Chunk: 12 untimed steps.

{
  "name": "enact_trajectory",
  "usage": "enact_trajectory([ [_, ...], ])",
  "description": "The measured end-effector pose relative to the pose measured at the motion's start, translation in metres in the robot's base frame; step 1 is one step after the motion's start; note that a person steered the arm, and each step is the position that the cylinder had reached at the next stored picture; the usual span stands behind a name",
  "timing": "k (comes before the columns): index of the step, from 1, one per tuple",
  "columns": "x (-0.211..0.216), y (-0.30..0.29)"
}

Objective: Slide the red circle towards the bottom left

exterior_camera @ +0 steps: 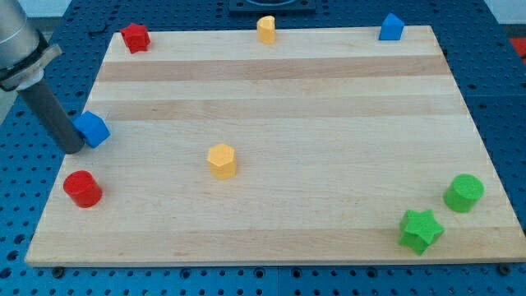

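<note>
The red circle (82, 188) is a short red cylinder on the wooden board (279, 107), near the view's bottom left. My tip (74, 149) is the lower end of the dark rod that comes down from the view's top left. It stands just above the red circle, a small gap away, and touches or nearly touches the left side of a blue cube (92, 129).
A red star-like block (135, 37) sits at the top left, a yellow block (266, 29) at top centre, a blue block (391, 28) at top right. A yellow hexagon (221, 160) is mid-board. A green cylinder (463, 193) and green star (420, 230) sit bottom right.
</note>
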<state>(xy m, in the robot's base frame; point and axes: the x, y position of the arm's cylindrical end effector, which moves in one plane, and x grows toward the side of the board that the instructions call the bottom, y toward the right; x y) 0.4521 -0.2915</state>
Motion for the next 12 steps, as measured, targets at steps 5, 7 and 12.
enact_trajectory([
  [5, 0.015, -0.003],
  [7, 0.048, 0.016],
  [12, 0.091, 0.043],
])
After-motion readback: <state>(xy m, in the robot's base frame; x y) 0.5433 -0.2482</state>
